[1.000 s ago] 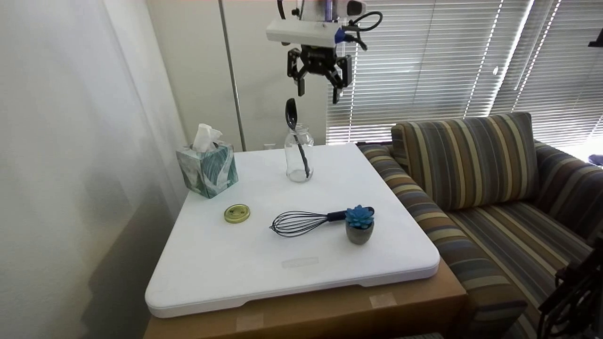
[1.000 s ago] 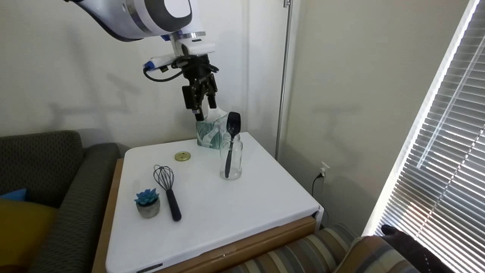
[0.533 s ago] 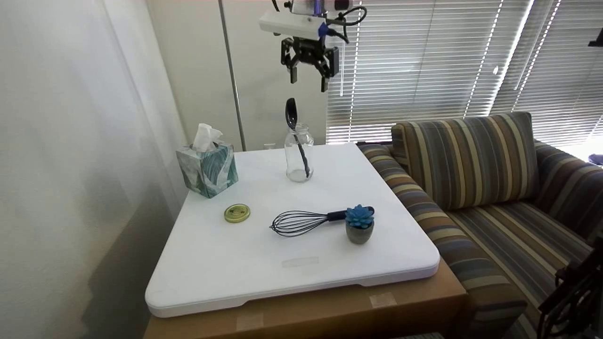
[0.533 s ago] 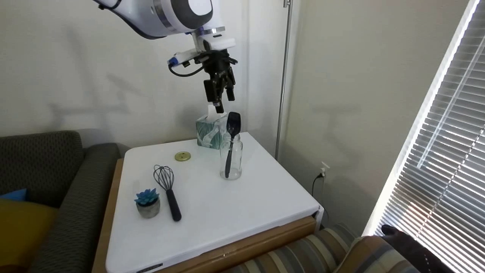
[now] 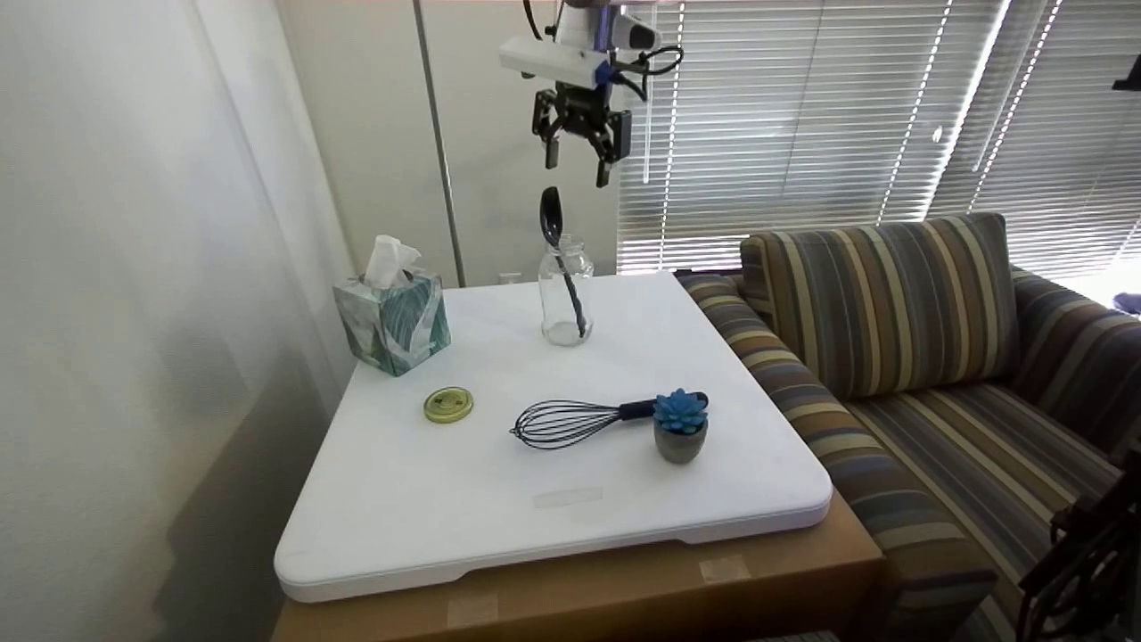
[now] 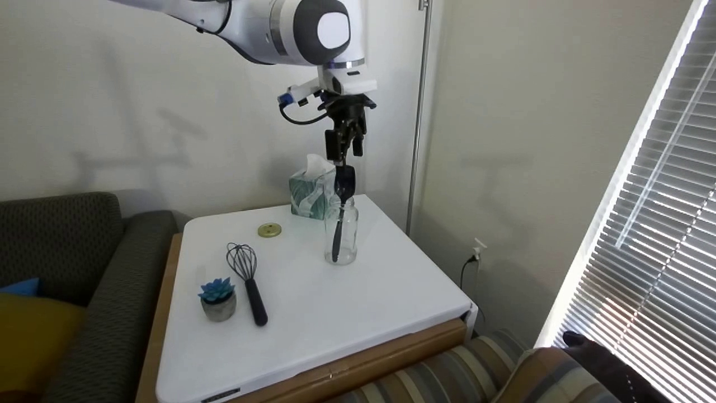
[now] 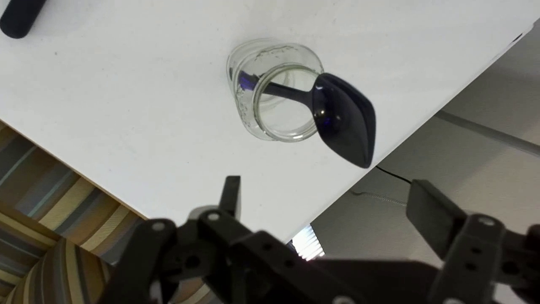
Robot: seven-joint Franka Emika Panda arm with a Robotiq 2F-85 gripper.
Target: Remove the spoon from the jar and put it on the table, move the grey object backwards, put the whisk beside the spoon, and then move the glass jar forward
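On the table [image 5: 428, 499], judge removal, the first step, as in hand and not yet done. Find the gripper [image 5: 578, 172] overhead, at 12 o'clock from the jar [image 5: 554, 299] in an exterior view, with jaws spread wide on nothing. Find the spoon [image 7: 317, 100] leaning inside the jar. Next, presumably align with the head [image 7: 344, 122], descend, close, and lift clear. In the wrist view, read the long axis as 10 to 4 o'clock, with the head at 4; in an exterior view, with the head [image 5: 551, 217] between 11 and 12.

One each: spoon [image 6: 344, 183], jar [image 5: 554, 306], whisk [image 6: 253, 291], succulent [image 5: 680, 423]
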